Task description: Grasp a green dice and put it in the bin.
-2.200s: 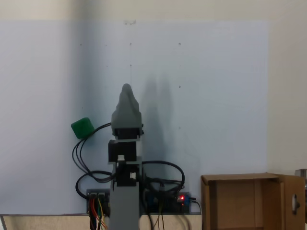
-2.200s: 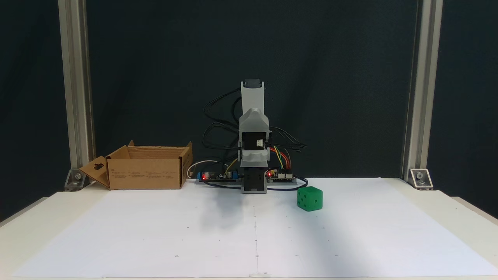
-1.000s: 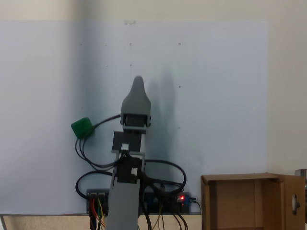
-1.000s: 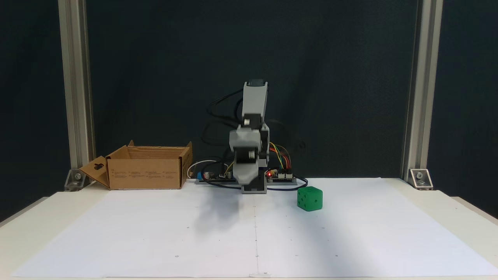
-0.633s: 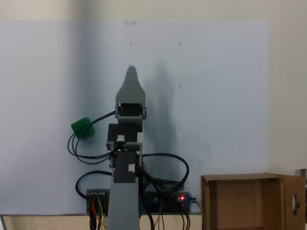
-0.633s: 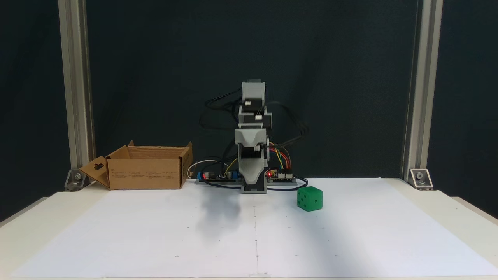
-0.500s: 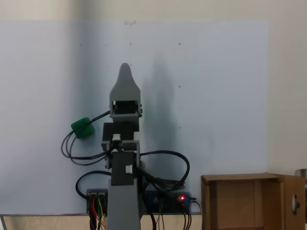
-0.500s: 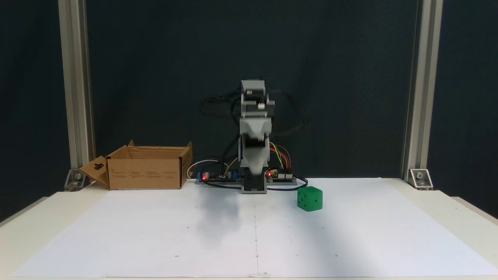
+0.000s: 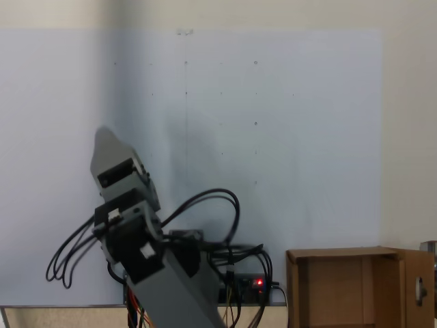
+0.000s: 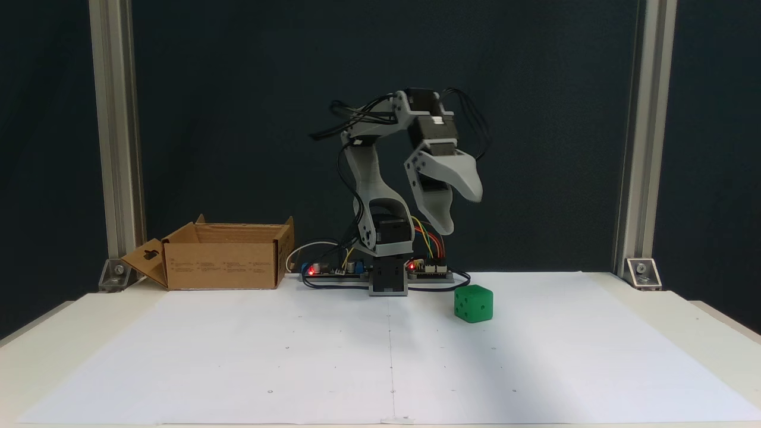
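A: Where was the green dice (image 10: pixel 473 304)?

B: It sat on the white paper (image 10: pixel 380 362), below the gripper (image 10: pixel 462 213) and well apart from the bin (image 10: pixel 221 263) at the left of that fixed view.

A: And the jaws?

B: They were spread apart, holding nothing.

A: How should the descent go?

B: I'd say straight down, jaws straddling two flat faces before closing.

A: What had changed?

B: Half a second earlier the arm faced forward over its base; it had swung toward the dice, which had not moved.

No legible text, brand or number found. The bin (image 10: pixel 223 264), left of frame, carries small printed lines on its front wall, too small to read. The green dice (image 10: pixel 473 304) shows dark pips.
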{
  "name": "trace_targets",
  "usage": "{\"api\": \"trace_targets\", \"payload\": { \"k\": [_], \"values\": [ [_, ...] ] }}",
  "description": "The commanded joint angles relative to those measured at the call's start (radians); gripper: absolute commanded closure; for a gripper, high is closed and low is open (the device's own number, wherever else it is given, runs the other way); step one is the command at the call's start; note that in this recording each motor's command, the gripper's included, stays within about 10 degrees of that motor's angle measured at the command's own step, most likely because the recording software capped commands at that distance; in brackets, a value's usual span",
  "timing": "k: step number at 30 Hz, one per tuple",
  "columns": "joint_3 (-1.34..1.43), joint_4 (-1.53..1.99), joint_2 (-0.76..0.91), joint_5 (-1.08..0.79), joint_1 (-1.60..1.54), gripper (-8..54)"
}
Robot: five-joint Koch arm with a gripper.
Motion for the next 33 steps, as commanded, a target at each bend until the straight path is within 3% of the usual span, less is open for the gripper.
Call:
{"api": "trace_targets", "payload": {
  "k": [1, 9, 20, 33],
  "values": [
    [-0.097, 0.164, -0.023, -0.040, -0.041, 2.4],
    [-0.193, 0.485, -0.127, -0.080, -0.084, 2.4],
    [-0.291, 0.502, -0.265, -0.071, -0.138, 2.4],
    [-0.291, 0.528, -0.285, -0.017, -0.204, 2.5]
  ]
}}
